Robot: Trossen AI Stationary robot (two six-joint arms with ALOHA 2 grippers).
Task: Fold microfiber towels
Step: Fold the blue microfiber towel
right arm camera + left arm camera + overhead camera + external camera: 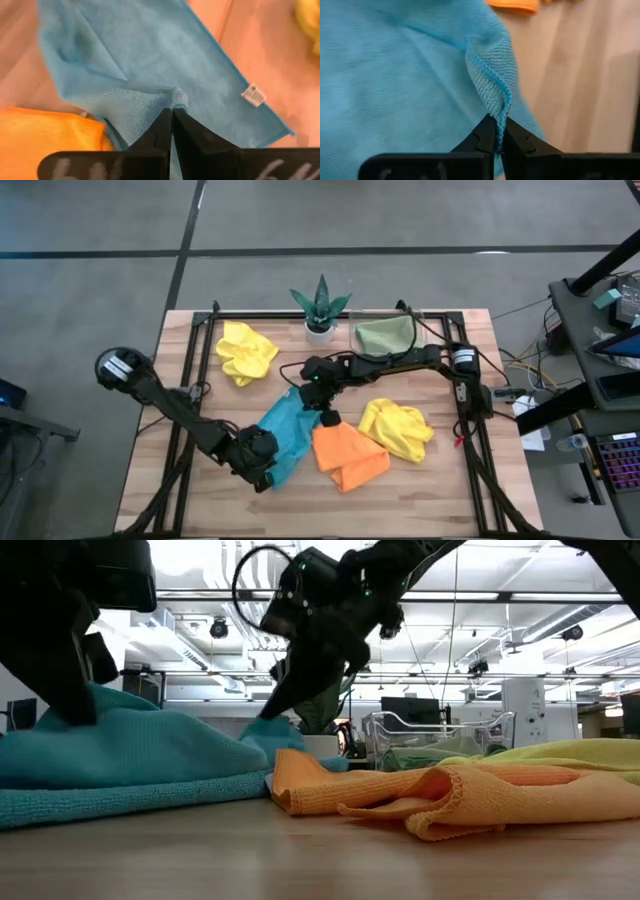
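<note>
A sky blue towel (285,435) lies spread at the table's middle. My left gripper (262,468) is shut on its near end, and my right gripper (322,406) is shut on its far right part. An orange towel (346,456) lies crumpled right beside it, resting on the table. One yellow towel (398,428) lies to the right and another (245,350) at the far left. A sage green towel (385,335) sits in a clear tray at the far edge. My left gripper (498,122) pinches the blue towel's stitched hem (496,100) between its two fingers, slanting down at it. The hem stands up in a small ridge at the pinch, and the rest of the cloth lies on the table. My right gripper (172,112) pinches a puckered bit of the blue towel (176,96) near the edge beside the orange towel, slanting down from the right. There the cloth is drawn up into a low peak (265,730), and the rest lies slack on the table.
A spiky green potted plant (320,308) stands at the far edge beside the clear tray (408,330). Bare wood shows along the table's near edge (330,510) and at its left side.
</note>
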